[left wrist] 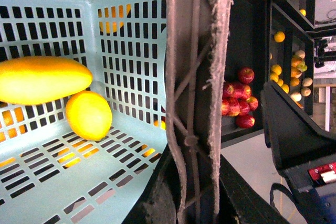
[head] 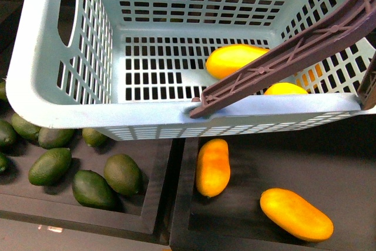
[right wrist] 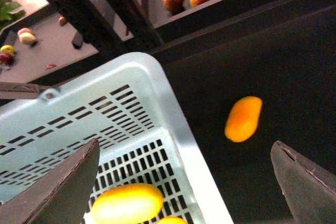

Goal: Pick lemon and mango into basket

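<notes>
Right gripper (right wrist: 185, 144), lower frame: jaws gaping wide, gripping nothing. Left gripper (left wrist: 197, 203): jaws appearing clamped on handle (left wrist: 197, 77). Mango (head: 235, 60) and lemon (head: 285, 89) are lying touching on the basket (head: 35, 86) floor, right of centre. Judging picking done; next move is calling for a steady, level hold. No readable writing.

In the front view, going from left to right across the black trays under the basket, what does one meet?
First the dark green fruits, then the darker orange mango, then the yellower mango.
</notes>
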Tool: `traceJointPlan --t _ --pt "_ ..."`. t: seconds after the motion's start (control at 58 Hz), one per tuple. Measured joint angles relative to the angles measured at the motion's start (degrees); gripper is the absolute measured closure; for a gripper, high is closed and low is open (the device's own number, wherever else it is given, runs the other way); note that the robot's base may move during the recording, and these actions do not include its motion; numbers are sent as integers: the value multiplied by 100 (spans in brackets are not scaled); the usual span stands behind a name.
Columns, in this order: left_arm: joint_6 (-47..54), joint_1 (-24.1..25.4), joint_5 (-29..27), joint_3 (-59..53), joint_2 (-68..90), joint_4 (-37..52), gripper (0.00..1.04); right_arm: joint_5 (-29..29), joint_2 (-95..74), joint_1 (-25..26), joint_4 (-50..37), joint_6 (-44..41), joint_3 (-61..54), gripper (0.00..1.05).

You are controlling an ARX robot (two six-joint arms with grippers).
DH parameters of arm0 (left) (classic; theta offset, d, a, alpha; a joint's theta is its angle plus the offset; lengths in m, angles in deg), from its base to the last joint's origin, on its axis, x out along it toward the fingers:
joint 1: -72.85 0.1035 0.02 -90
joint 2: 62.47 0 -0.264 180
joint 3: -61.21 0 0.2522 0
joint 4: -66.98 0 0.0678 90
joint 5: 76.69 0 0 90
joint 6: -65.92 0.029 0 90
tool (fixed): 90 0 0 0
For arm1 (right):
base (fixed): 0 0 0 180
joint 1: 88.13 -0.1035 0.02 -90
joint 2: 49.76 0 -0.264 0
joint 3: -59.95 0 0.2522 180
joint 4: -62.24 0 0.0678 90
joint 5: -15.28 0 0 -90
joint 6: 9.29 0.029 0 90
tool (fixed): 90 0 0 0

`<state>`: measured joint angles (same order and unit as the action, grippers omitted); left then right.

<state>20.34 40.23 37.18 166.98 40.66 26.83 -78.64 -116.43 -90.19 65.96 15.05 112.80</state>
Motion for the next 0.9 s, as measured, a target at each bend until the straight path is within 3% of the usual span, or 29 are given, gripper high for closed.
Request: traceJointPlan --t 0.069,0.103,0.19,0.414,0.569,0.897 --pt "-7 2 17 0 0 0 97 249 164 140 -758 -466 -380 17" --pt "-11 0 28 0 0 0 97 332 271 181 -1679 -1001 -745 24" --pt "-4 0 33 0 0 0 97 376 466 186 -2490 -1703 -1279 37" --pt "-2 0 15 0 7 0 97 389 1043 192 -2813 -2273 -2157 72" --pt "-4 0 13 0 7 0 97 389 1558 195 -2822 -2391 -2688 103" --pt "-4 0 17 0 7 0 97 389 2524 197 -2483 -2398 -3309 103"
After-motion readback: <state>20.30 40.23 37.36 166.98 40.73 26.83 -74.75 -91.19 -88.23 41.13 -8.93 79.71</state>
